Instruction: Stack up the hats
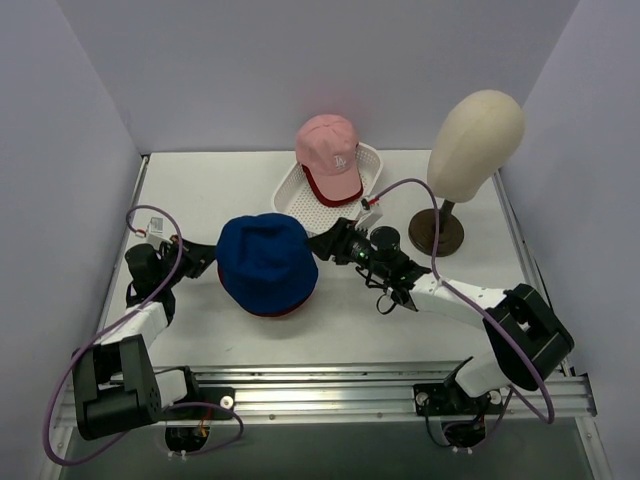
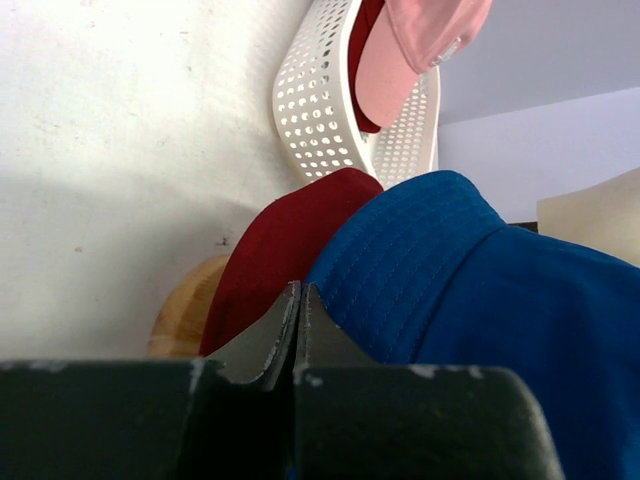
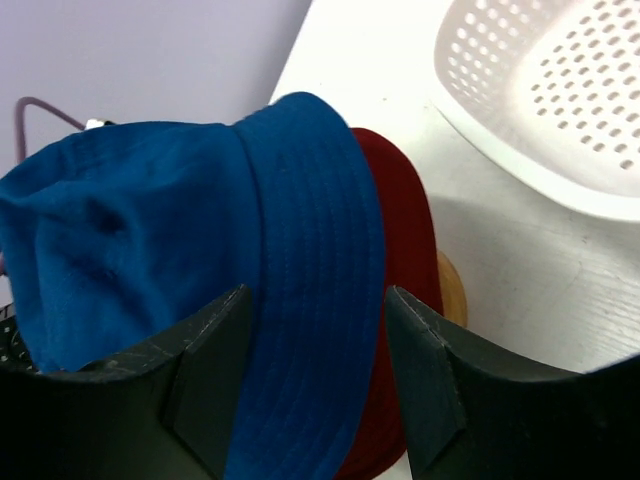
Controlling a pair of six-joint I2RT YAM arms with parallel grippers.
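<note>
While poised, left gripper (image 2: 301,292) closed at royal-blue fabric bucket hat (image 1: 266,262), right gripper (image 3: 317,300) open astride, could snag dark red fabric cap (image 2: 285,240) beneath.

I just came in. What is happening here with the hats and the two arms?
Two robot arms are stacking hats. The blue bucket hat sits on the dark red cap in the middle. The left gripper is shut at the blue hat's edge; the right gripper is open by its brim. The pink cap lies on the white basket at the back, stacked on another dark red cap.
</note>
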